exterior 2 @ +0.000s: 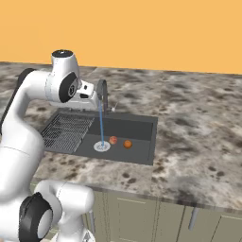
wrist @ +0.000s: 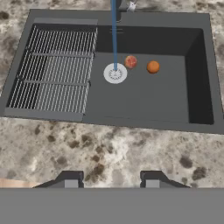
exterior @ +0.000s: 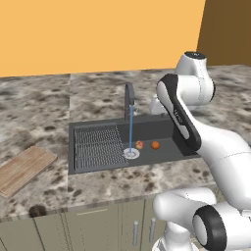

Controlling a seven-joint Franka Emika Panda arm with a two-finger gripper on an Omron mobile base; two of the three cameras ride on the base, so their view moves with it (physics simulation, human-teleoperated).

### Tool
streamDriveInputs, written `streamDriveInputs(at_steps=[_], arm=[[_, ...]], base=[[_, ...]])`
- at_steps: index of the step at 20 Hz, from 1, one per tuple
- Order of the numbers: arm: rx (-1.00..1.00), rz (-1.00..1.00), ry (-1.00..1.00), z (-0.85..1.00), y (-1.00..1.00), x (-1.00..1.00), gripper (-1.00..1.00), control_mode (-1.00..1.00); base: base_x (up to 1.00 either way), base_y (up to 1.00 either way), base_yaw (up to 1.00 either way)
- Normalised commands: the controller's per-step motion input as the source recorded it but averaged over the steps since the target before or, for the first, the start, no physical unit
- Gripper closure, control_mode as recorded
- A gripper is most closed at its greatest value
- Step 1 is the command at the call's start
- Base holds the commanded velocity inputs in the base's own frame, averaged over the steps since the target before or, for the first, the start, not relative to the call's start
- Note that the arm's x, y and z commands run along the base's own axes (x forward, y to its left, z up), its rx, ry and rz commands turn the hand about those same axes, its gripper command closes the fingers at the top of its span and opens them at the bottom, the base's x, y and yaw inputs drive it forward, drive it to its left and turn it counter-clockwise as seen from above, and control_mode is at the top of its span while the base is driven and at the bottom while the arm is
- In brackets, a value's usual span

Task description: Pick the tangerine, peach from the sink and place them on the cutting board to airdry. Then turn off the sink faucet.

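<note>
Tangerine (wrist: 153, 67) and peach (wrist: 131, 61) sit in the sink (wrist: 144, 105) beside my running faucet (exterior: 129, 101); jaws open, empty.

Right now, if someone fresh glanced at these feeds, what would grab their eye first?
Probably the thin blue water stream running from the slim dark grey faucet onto the round silver drain of the dark grey sink. Right beside the drain lie the reddish-pink peach and the small orange tangerine, apart. The light-brown wooden cutting board lies bare on the counter left of the sink.
</note>
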Motion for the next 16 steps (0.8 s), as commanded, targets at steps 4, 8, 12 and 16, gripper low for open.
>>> streamDriveInputs(at_steps=[4,8,12,16], arm=[[0.0,0.0,-0.01,-0.08,-0.03,-0.05,-1.0,-1.0],[0.0,0.0,-0.07,-0.3,-0.18,-0.05,-1.0,-1.0],[0.0,0.0,-0.01,-0.32,-0.2,0.0,-1.0,-1.0],[0.0,0.0,0.0,-0.28,-0.11,0.04,-1.0,-1.0]], base=[[0.0,0.0,0.0],[0.0,0.0,0.0],[0.0,0.0,0.0],[0.0,0.0,0.0]])
